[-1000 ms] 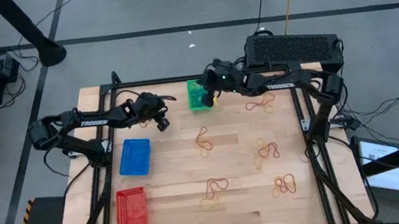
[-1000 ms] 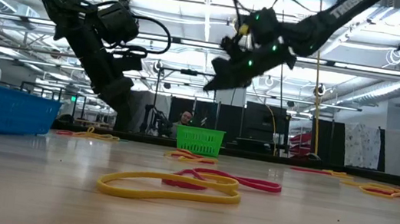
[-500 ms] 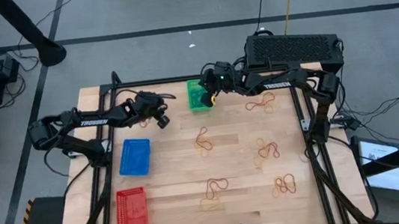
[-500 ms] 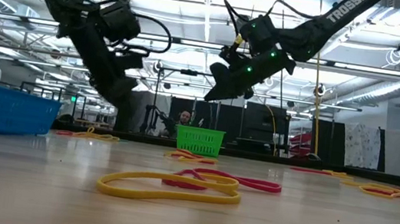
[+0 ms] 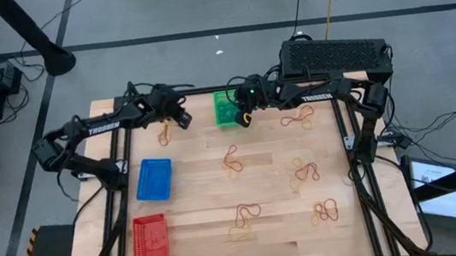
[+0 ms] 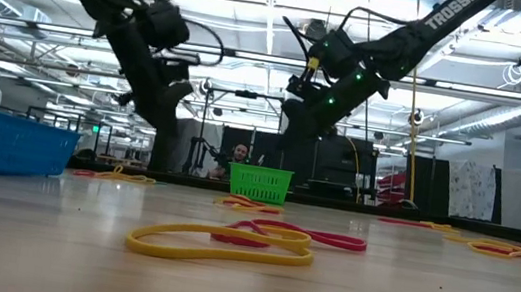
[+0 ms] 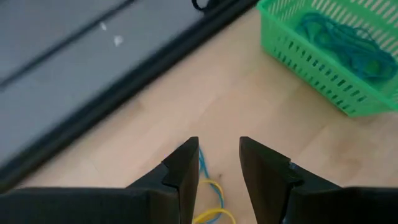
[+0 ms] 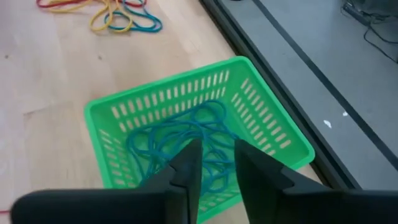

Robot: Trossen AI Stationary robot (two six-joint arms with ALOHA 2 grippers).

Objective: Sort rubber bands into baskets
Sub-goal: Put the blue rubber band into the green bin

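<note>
Wooden table (image 5: 270, 192), scattered rubber bands (image 5: 233, 161)

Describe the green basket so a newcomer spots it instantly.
On the wooden table, look along the far edge, near the middle. The small green plastic mesh basket sits there holding blue-green bands; the blue basket and red basket sit at the left side.

Open table (image 5: 192, 192) between the blue basket (image 5: 154, 179) and the central band cluster (image 5: 233, 160); passage free there. Far edge crowded: green basket (image 5: 226, 109) under the right claw (image 5: 244, 118), left claw (image 5: 182, 119) just beside a band tangle (image 5: 162, 134). Scattered bands (image 5: 305, 171) across the right half. Red basket (image 5: 149, 239) at the near left corner. Black box (image 5: 334, 54) beyond the far right edge.
</note>
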